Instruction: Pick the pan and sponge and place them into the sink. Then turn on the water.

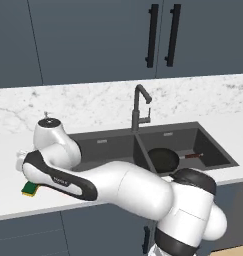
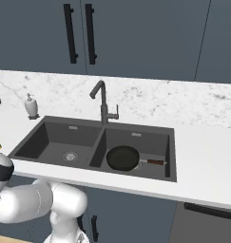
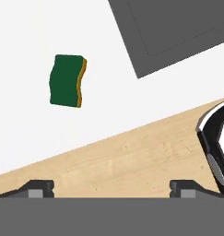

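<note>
In the upper left of the hand view lies the sponge [image 3: 67, 81], green face up, flat on the white worktop [image 3: 30, 133]. Its long axis runs roughly top to bottom of that frame. The hand [image 3: 111, 189] is spread wide and holds nothing, its two tips low at the bottom edge, so the sponge sits up and to the left of the midline between them, well apart from both. In my judgement the hand must shift toward the upper left and descend before closing. The pan [image 1: 163, 159] already rests in the right basin of the sink [image 1: 216, 148], handle pointing right.
</note>
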You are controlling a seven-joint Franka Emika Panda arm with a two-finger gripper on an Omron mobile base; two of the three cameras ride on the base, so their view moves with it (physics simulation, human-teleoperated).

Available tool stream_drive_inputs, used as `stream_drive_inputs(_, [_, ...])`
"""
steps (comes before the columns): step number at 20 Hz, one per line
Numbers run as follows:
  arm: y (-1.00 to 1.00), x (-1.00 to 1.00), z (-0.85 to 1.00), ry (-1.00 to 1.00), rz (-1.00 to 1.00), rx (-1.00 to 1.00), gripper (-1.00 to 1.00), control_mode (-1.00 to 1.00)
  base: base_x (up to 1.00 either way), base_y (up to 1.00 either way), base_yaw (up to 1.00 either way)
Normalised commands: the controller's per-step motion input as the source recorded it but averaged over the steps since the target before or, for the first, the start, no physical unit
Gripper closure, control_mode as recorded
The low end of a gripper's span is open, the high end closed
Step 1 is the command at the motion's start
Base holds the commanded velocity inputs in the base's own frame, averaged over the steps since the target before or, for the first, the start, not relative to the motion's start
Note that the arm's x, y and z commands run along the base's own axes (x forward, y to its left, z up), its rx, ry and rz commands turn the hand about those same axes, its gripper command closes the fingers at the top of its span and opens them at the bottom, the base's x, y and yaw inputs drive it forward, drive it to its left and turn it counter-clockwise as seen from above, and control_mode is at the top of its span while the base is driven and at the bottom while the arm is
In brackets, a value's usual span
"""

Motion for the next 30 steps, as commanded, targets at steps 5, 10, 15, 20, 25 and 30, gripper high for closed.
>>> stream_drive_inputs(5, [0.02,0.24,-0.20,0.00,0.00,-0.02,-1.00,-1.00,0.00,0.00,0.00])
stream_drive_inputs(10, [0.00,0.33,-0.27,0.00,0.00,0.00,-1.00,-1.00,0.00,0.00,0.00])
stream_drive_inputs(15, [0.10,0.29,-0.41,0.00,0.00,0.00,-1.00,-1.00,0.00,0.00,0.00])
stream_drive_inputs(20, [0.32,0.29,-0.18,0.00,0.00,0.00,-1.00,-1.00,0.00,0.00,0.00])
stream_drive_inputs(25, [0.29,0.27,-0.20,0.00,0.00,-0.01,-1.00,-1.00,0.00,0.00,0.00])
stream_drive_inputs(30, [0.21,0.29,-0.23,0.04,0.00,-0.01,-1.00,-1.00,0.00,0.00,0.00])
